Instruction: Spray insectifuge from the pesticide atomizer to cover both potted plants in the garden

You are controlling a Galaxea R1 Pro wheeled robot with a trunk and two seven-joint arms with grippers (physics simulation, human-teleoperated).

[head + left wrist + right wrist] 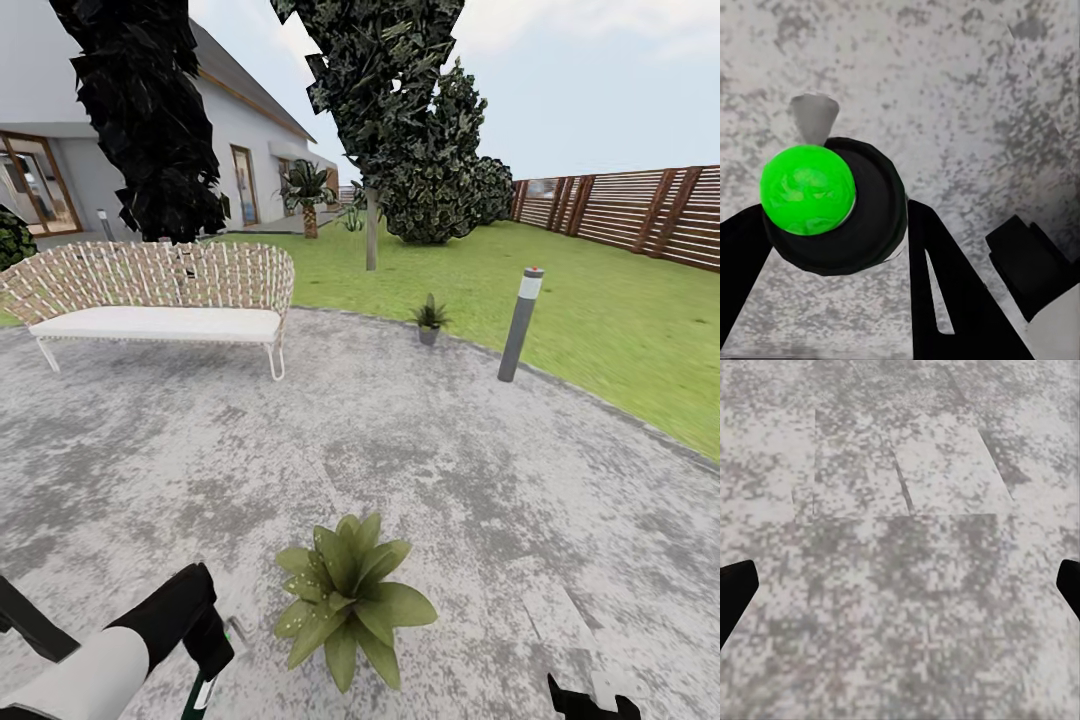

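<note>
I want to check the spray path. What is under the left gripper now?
Under the left gripper, shut on the pesticide atomizer, lies bare patio. The bottle hides the ground directly beneath.

Even, bright daylight w/ hardly any shadows cast; textures are rendered coarse & pixelated, esp. in wrist views.

So the round stone patio (480,470) is mottled grey and carries pretty much everything here. One potted plant (350,600) sits on it toward the near edge, a second one (430,322) sits right at the far edge where the lawn (600,300) starts. The wicker bench (160,300) stands along the far left edge, and a grey bollard light (521,324) rises at the far right edge.
</note>
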